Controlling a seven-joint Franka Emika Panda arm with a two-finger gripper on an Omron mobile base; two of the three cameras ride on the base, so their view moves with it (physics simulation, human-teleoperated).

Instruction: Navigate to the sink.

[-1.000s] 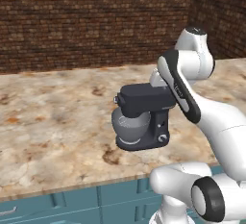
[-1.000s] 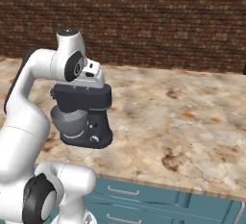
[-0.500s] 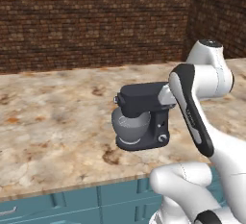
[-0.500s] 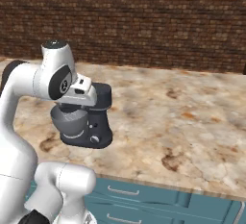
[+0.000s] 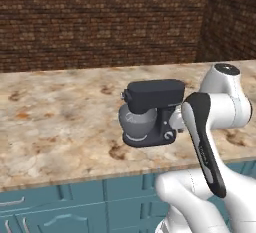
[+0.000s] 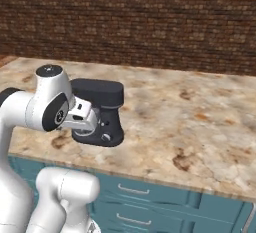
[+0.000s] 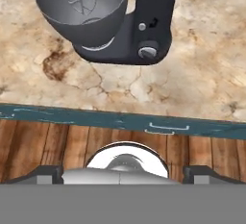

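The sink is out of view. My gripper [image 7: 123,172] points down over the counter's front edge, and its two dark fingertips [image 7: 48,172] stand wide apart with nothing between them, so it is open. My arm is folded low in front of the counter, with its hand [image 6: 81,115] close to a dark grey stand mixer [image 5: 150,112].
The stand mixer [image 6: 97,111] [image 7: 108,18] stands near the front edge of a beige marble counter [image 5: 55,122]. Teal cabinet drawers [image 6: 150,197] run below it. A brown brick wall [image 5: 100,22] backs the counter and turns a corner at the right. Wooden floor [image 7: 62,146] lies below.
My arm has folded down and swung toward the counter's front; its upper joint sits lower than before. The mixer and counter hold nearly the same place in both base views.
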